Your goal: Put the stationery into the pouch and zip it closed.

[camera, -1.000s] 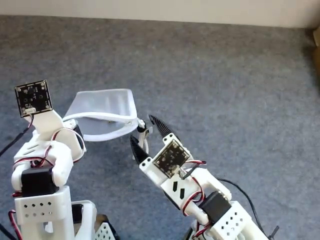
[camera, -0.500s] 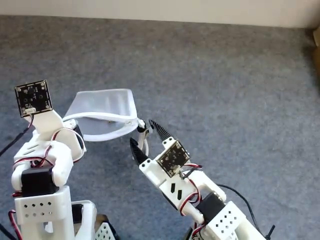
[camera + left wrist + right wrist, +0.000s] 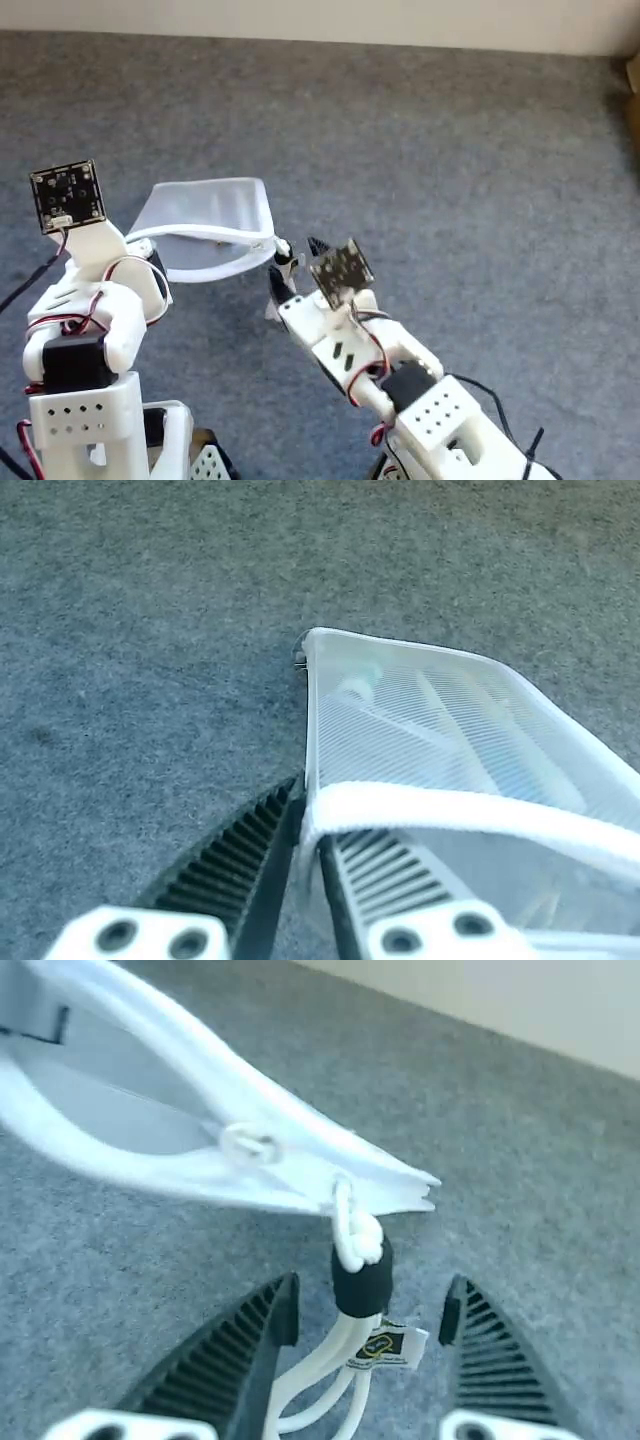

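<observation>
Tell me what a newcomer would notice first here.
The white mesh pouch sits left of centre on the grey carpet, its mouth gaping and one end pinched in the left claw. At its other end the right claw stands open on either side of the zipper pull. Pale stationery shows through the mesh.

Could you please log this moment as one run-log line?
left gripper: shut on pouch edge | right gripper: open around zipper cord | pouch mouth: open
</observation>
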### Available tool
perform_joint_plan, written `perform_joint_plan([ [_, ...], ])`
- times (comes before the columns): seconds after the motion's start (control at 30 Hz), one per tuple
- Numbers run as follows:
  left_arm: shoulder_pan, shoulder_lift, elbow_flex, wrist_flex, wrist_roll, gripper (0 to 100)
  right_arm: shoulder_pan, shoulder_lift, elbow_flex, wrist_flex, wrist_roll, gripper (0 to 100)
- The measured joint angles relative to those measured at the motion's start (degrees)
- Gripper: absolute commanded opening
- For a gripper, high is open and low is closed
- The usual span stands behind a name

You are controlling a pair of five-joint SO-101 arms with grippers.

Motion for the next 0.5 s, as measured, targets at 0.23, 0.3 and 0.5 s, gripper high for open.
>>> perform_joint_plan([
  [0.23, 0.0, 0.0, 0.0, 0.0, -0.5, 1, 0.3, 7.0, -3.7, 0.0, -0.4, 22.0],
  [0.3, 0.0, 0.0, 0.0, 0.0, -0.5, 1, 0.3, 7.0, -3.7, -1.4, -0.4, 22.0],
  [0.5, 0.0, 0.1, 0.0, 0.0, -0.5, 1, 0.3, 7.2, -3.7, -9.5, -0.4, 15.5],
])
